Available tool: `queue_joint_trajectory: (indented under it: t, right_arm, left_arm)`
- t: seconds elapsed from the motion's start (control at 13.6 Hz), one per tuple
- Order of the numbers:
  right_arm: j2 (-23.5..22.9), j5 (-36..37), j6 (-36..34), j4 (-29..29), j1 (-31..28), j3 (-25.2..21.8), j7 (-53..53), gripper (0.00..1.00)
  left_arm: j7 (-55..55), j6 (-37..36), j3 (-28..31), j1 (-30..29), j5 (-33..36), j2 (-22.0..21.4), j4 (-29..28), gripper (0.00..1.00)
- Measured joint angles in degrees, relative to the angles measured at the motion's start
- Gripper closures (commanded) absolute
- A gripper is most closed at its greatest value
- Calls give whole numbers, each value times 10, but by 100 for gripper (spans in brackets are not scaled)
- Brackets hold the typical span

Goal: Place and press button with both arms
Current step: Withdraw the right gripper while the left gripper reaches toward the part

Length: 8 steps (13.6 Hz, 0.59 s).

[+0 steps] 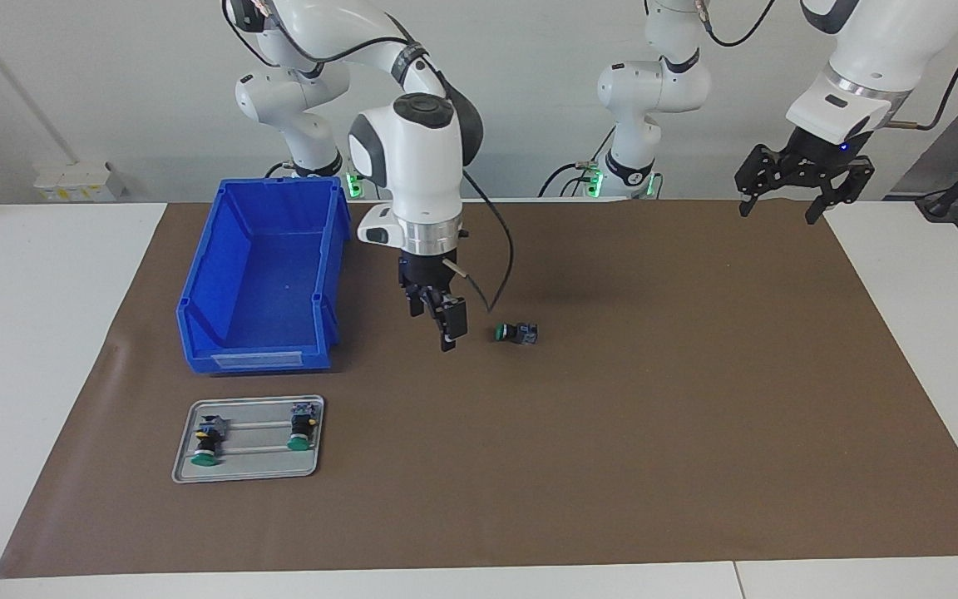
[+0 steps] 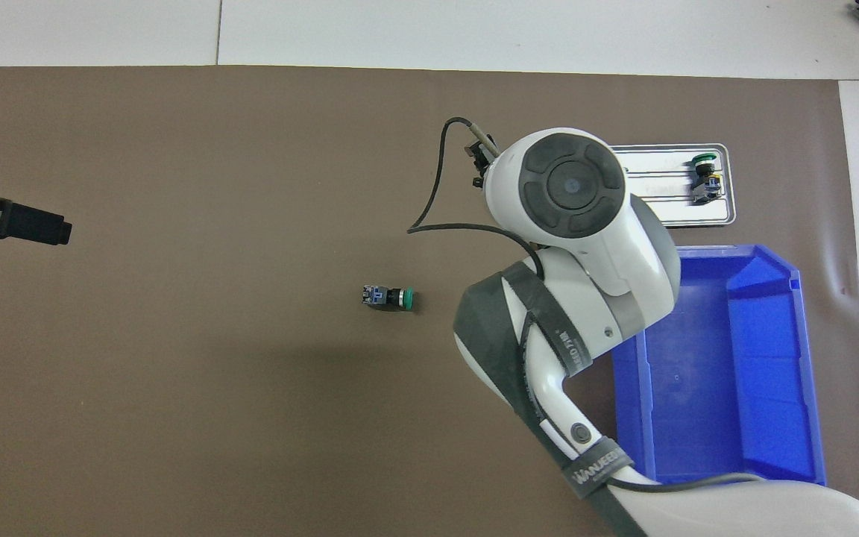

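One button (image 1: pixel 516 334) with a green cap lies on its side on the brown mat (image 1: pixel 695 399), near the middle; it also shows in the overhead view (image 2: pixel 387 297). My right gripper (image 1: pixel 443 324) hangs open and empty above the mat, between the button and the blue bin, clear of the button. In the overhead view its own wrist hides it. My left gripper (image 1: pixel 795 198) is open and empty, held high over the mat's edge at the left arm's end; its tip shows in the overhead view (image 2: pixel 27 222). Two more buttons (image 1: pixel 206 441) (image 1: pixel 302 431) lie on a metal tray (image 1: pixel 250 466).
An empty blue bin (image 1: pixel 196 333) stands at the right arm's end, with the tray just farther from the robots than it. In the overhead view the right arm covers part of the tray (image 2: pixel 705 215) and bin (image 2: pixel 810 388); one tray button (image 2: pixel 704 177) shows.
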<state>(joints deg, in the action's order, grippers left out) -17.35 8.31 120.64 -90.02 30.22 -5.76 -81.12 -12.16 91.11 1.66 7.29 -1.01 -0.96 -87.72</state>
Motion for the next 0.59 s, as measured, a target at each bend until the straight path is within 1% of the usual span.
queue_joint_trajectory:
  t: [0.15, 0.37, 0.59]
  right_arm:
    - [14, 0, -25, 0, -48, -1, 133, 0]
    - [59, -13, -90, 1, -132, -1, 333, 0]
    - [106, -30, -153, 0, -206, -1, 476, 0]
  left_arm:
    - [-65, 38, -2, 29, 0, -8, -30, 1]
    - [-144, 91, -7, 66, -5, -24, -85, 1]
    - [-240, 119, -9, 84, -38, -29, -115, 1]
